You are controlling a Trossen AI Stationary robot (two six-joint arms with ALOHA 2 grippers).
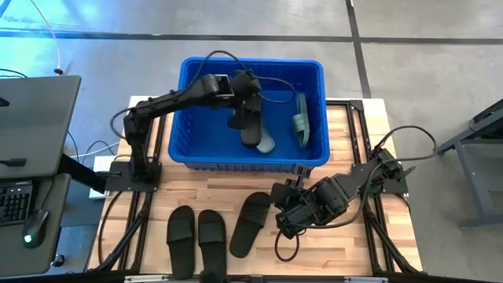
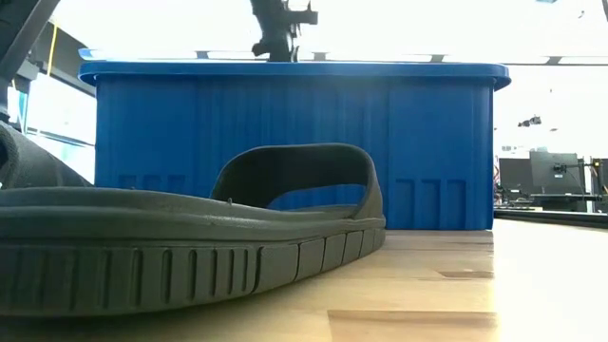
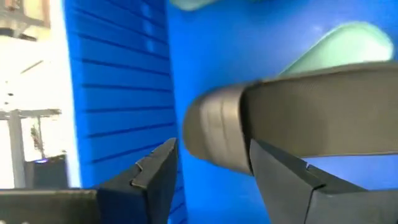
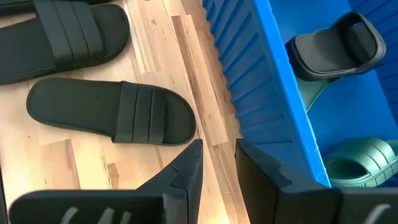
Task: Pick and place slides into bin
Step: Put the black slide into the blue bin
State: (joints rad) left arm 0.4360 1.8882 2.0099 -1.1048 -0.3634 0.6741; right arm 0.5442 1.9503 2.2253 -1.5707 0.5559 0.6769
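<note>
The table (image 1: 346, 126) carries the blue bin (image 1: 251, 153) at its far side. Inside the bin, the left gripper (image 1: 245, 110) is open and empty above a black slide (image 1: 250, 126), long axis far-to-near, beside two green slides (image 1: 300, 122). Three black slides (image 1: 196, 236) lie lengthwise on the near table. The right gripper (image 4: 217, 163) hovers by them, fingers slightly parted, empty.

Bright blue bin (image 1: 182, 118), four matte black slides (image 1: 251, 222), two sage green slides (image 1: 301, 122), pale wooden table (image 1: 354, 141)
</note>
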